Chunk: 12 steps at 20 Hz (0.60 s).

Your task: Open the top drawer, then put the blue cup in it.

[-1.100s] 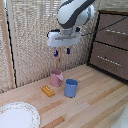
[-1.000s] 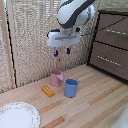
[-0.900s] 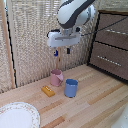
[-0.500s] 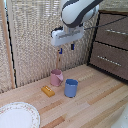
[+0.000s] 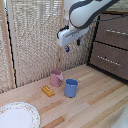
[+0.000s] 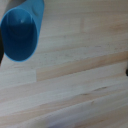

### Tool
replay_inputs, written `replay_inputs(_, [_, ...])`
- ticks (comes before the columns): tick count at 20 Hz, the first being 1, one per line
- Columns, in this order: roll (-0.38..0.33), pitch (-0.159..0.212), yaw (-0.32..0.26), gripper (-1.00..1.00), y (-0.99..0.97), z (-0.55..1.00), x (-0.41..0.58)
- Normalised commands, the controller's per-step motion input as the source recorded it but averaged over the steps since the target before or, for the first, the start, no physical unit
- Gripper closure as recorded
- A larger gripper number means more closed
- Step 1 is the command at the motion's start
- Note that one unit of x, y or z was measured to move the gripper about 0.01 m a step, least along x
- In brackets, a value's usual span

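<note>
Suspended high above the wooden tabletop (image 5: pixel 95 107), the gripper (image 5: pixel 73 45) is being carried by the white and black arm (image 5: pixel 87 12) in front of the woven reed screen (image 5: pixel 35 35). Two short dark fingers (image 5: pixel 67 48) are pointing downward from the white hand block, with a gap showing between them, so the jaws are being held apart and nothing is being gripped.

The blue cup (image 5: pixel 71 88) is standing upright on the table, well below the gripper and roughly under it, clearly apart from the fingers. In the wrist view the blue cup (image 6: pixel 21 30) is being seen from above, its open mouth and blue inside facing the camera, with light wooden planks (image 6: pixel 75 75) filling the rest of the picture. A dark sliver, too blurred to be identified, is showing at one edge of that view.

Just beside the blue cup, toward the exterior view's left and slightly farther back, the pink mug (image 5: pixel 56 77) is standing upright; the two are close, and whether they are touching cannot be told. A small orange block (image 5: pixel 48 91) is lying flat on the table near both, on the exterior view's left of the blue cup. A white plate with a patterned rim (image 5: pixel 20 116) is resting in the near corner at the exterior view's left.

The dark brown dresser (image 5: pixel 100 50) is standing at the exterior view's right. Its top drawer (image 5: pixel 112 31) is being shown shut, flush with the second drawer (image 5: pixel 107 59) below it, each bearing a silver bar handle.
</note>
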Motion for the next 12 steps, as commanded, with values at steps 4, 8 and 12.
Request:
replay_inputs(4, [-0.374,-0.015,0.114,-1.0,-0.22,0.0,-0.136])
replay_inputs(8, [-0.375,-0.001,0.082,-1.0,-0.22,0.0,-0.081])
replay_inputs(12, [-0.356,0.0,-0.013,-1.0,-0.14,0.11,0.333])
